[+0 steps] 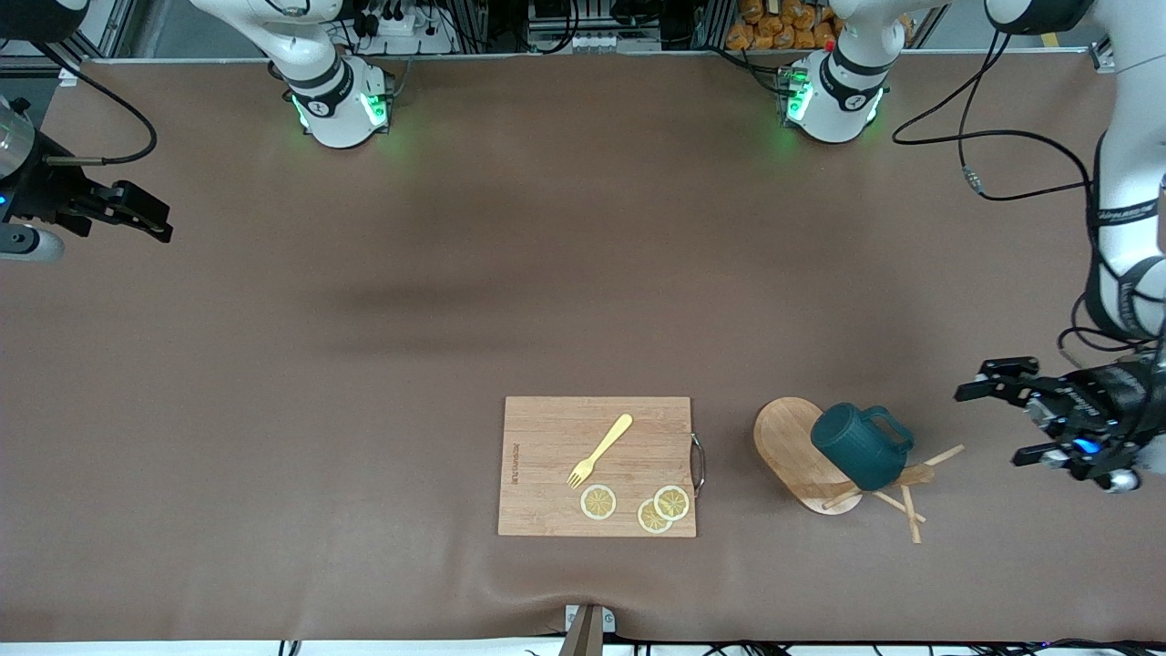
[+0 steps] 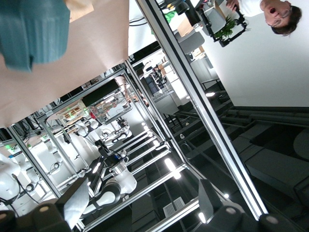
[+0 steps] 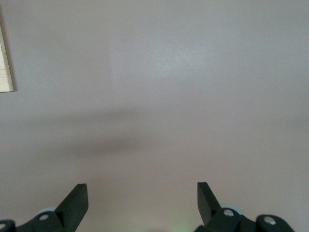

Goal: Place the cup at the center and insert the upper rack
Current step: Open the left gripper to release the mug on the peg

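The dark teal cup (image 1: 861, 446) lies tilted on top of the wooden upper rack (image 1: 794, 437), which stands upright on its base near the left arm's end of the table. The rack's post is hidden under the cup, and its thin pegs (image 1: 906, 499) stick out beside it. My left gripper (image 1: 995, 426) is open and empty, high, beside the cup toward the left arm's end of the table. In the left wrist view the cup (image 2: 34, 29) shows at the edge, apart from the open gripper (image 2: 143, 200). My right gripper (image 1: 167, 223) waits open and empty at the right arm's end of the table, over bare cloth (image 3: 141, 193).
A rectangular wooden cutting board (image 1: 597, 465) with a metal handle lies beside the rack, toward the right arm's end. It carries a yellow fork (image 1: 601, 449) and three lemon slices (image 1: 598, 502). Its corner shows in the right wrist view (image 3: 5, 63). A brown cloth (image 1: 364, 364) covers the table.
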Robot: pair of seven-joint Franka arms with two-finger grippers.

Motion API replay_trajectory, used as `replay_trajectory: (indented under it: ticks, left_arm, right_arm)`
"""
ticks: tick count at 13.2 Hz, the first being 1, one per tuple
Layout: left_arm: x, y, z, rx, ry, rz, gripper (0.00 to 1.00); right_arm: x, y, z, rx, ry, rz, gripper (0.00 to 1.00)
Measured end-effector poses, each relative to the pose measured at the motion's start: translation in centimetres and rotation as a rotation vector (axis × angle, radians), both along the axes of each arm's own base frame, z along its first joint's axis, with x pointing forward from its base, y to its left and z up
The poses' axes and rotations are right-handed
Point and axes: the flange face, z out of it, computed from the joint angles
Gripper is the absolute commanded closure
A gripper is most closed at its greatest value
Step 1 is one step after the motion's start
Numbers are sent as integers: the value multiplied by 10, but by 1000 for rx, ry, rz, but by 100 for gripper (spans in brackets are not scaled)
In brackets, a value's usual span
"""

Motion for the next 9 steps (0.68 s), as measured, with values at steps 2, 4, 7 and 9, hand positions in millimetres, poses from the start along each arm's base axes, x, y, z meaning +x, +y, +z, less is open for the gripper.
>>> replay_trajectory:
  ticks: [2, 4, 7, 9]
  left_arm:
    - [-6, 20, 15, 9, -16, 19, 0]
    - [-13, 34, 23, 21, -27, 13, 0]
    - [-26, 40, 48, 128, -54, -22, 0]
    - [-36, 37, 76, 198, -83, -40, 0]
  right_arm:
    - [1, -5, -1, 0, -5, -10, 0]
    - [4, -10, -5, 1, 3, -17, 0]
    - [6, -7, -13, 1, 21, -11, 0]
    - [6, -7, -14, 1, 31, -12, 0]
